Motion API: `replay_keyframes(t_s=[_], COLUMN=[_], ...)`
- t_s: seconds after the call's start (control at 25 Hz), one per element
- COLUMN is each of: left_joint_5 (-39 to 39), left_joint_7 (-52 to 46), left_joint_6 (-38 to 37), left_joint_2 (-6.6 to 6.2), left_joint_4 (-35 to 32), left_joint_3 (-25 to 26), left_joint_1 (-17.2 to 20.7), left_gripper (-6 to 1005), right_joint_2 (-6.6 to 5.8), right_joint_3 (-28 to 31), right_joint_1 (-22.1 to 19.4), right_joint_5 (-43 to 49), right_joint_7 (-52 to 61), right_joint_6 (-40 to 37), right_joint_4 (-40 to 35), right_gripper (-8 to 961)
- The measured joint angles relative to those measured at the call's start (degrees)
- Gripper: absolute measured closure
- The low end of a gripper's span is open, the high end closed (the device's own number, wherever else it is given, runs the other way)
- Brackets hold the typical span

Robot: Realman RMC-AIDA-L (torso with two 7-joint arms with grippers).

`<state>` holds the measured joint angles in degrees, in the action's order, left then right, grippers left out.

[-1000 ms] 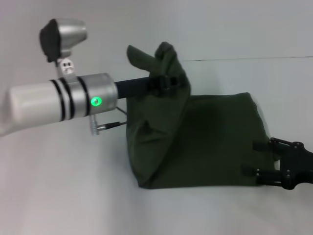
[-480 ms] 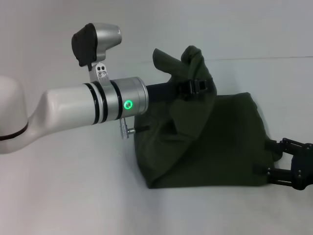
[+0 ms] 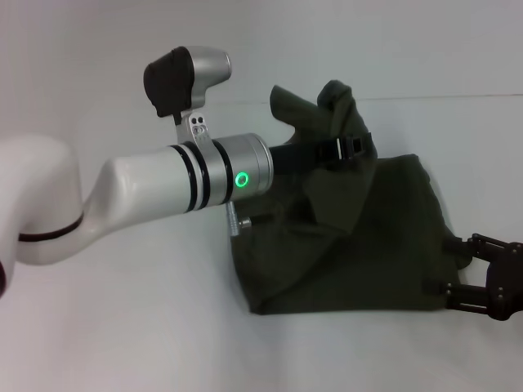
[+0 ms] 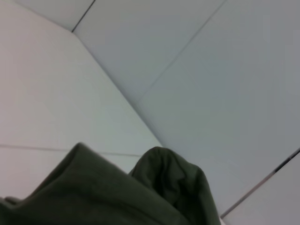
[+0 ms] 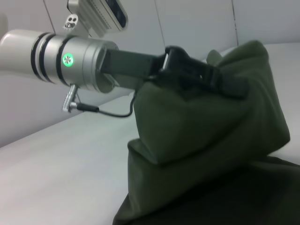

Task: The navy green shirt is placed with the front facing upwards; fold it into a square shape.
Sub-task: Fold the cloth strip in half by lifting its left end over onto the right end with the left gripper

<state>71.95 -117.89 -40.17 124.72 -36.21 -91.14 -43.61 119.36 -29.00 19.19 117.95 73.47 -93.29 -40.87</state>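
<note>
A white table (image 3: 122, 327) is filling the head view, with a faint seam running across its upper part. Lying on it, from the centre toward the right of the frame, is the navy green shirt (image 3: 368, 253), a dark olive cloth already partly folded into a rough block; no lettering is showing. Its long axis is running left to right across the frame.

The left arm is reaching in from the lower left, its silver wrist glowing with a green light. The left hand (image 3: 351, 147) is sitting at the upper centre, above the shirt's upper left part, pinching a bunched flap of cloth and holding it raised off the table; the fabric is draping down from the fingers onto the flat layer below. In the right wrist view the left hand (image 5: 206, 75) is showing dark fingers pressed onto that raised fold.

The right hand (image 3: 478, 282) is hovering at the lower right edge, above the shirt's right border, its black fingers spread apart and gripping nothing.

Judging from this, the lifted flap likely needs carrying rightward along the long axis, over the flat part, and the left hand is the one placed to do it.
</note>
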Motion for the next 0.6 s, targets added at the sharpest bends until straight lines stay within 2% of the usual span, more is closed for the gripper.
replay_keyframes(t_s=[0.16, 0.48, 0.6], left_joint_5=[-3.9, -10.8, -12.0], left_joint_7=[0.3, 0.3, 0.6], left_joint_6=[1.9, 3.1, 3.3], left_joint_2=[0.0, 0.0, 0.0], left_joint_4=[2.5, 3.5, 3.6], left_joint_3=[-2.6, -4.5, -5.0], left_joint_1=[-1.2, -1.6, -2.0], left_gripper=[913, 900, 808], right_joint_2=[-0.18, -0.31, -0.37], right_joint_3=[0.0, 0.0, 0.0], right_joint_1=[-0.2, -0.1, -0.1], right_joint_5=[0.0, 0.0, 0.0], right_joint_7=[0.0, 0.0, 0.0], right_joint_6=[0.0, 0.0, -0.5], right_joint_4=[0.0, 0.0, -0.3], right_gripper=[69, 70, 70])
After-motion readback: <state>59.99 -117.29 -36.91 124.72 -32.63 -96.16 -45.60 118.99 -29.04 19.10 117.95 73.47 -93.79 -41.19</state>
